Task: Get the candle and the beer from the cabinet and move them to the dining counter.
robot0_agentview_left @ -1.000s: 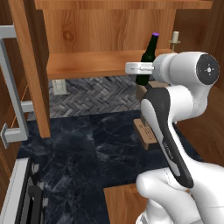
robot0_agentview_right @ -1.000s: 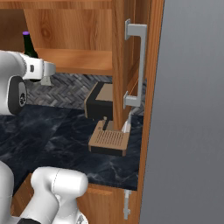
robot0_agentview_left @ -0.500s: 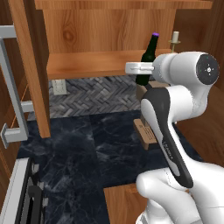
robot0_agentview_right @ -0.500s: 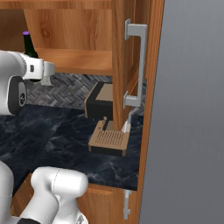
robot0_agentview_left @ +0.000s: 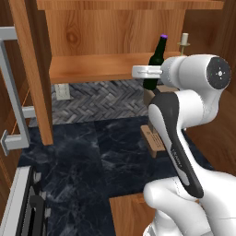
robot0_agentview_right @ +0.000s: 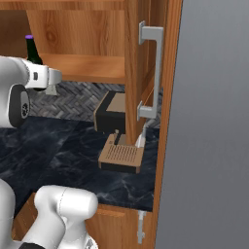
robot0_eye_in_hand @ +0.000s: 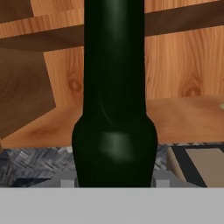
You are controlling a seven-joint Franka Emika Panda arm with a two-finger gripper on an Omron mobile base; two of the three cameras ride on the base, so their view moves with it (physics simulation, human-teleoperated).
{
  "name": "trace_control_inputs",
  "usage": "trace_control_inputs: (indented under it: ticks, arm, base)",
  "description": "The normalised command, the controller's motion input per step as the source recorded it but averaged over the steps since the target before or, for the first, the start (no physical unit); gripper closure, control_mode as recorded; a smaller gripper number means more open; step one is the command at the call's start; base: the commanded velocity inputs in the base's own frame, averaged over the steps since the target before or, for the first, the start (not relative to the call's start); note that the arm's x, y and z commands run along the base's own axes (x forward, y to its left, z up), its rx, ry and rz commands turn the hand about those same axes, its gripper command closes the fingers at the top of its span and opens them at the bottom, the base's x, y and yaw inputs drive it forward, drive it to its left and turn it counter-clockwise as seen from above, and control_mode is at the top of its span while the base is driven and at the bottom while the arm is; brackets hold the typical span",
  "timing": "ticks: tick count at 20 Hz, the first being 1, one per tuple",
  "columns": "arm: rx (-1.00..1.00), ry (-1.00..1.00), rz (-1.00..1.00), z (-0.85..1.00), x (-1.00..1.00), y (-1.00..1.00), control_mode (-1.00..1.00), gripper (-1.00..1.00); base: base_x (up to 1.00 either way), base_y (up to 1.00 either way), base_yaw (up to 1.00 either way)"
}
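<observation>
One slim dark green glass bottle (robot0_agentview_left: 155, 64) appears pinched between the gripper's (robot0_agentview_left: 146, 72) jaws at the brown wooden cabinet (robot0_agentview_left: 106, 64); carrying it to the dining counter is called for next.

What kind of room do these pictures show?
Most likely a kitchen: an open wooden wall cabinet holding a candle, above a black marble counter with herringbone tile backsplash.

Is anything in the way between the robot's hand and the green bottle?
No. In the hand view the bottle stands right up against the gripper, with a finger on each side of it. Nothing visible sits between them.
</observation>
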Motion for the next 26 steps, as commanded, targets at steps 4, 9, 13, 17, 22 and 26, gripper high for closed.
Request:
trace_control_inputs:
  ticks: [4,9,13,17,22,26]
  arm:
    - [0.00,0.00,0.00,0.00,0.00,0.00,1.00,1.00]
    - [0.00,0.00,0.00,0.00,0.00,0.00,1.00,1.00]
    - [0.00,0.00,0.00,0.00,0.00,0.00,1.00,1.00]
    - [0.00,0.00,0.00,0.00,0.00,0.00,1.00,1.00]
    - [0.00,0.00,0.00,0.00,0.00,0.00,1.00,1.00]
    - [0.00,0.00,0.00,0.00,0.00,0.00,1.00,1.00]
  base:
    - [-0.60,-0.24,0.00]
    - [-0.51,-0.23,0.00]
    - [-0.44,-0.19,0.00]
    - [-0.55,-0.23,0.00]
    - [-0.64,-0.21,-0.10]
    - [-0.31,-0.05,-0.59]
